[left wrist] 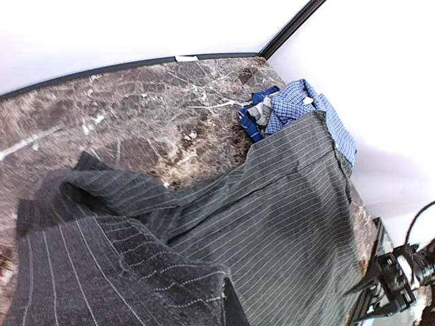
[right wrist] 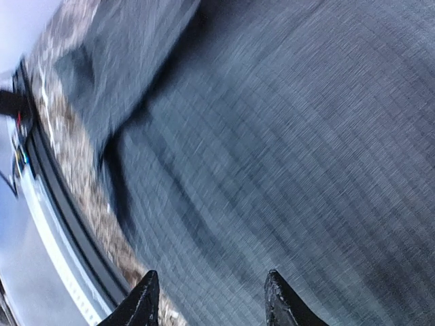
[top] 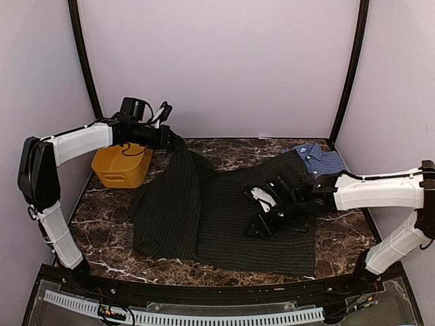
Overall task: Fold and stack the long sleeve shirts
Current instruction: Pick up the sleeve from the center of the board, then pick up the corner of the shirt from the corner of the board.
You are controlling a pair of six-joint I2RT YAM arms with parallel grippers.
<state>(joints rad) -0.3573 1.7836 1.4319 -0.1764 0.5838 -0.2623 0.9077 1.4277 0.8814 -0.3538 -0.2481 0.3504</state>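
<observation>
Currently, my left end effector [top: 170, 139] is clenched on an edge of the black shirt [top: 231, 210], lifting one side; the rest lies spread on the surface [top: 102, 224] below. The right end effector [top: 262, 219] hovers over it, jaws apart, holding nothing. The blue shirt [top: 319, 157] sits crumpled beyond the right one. Folding barely begun, stacking untouched, by my reading.
</observation>
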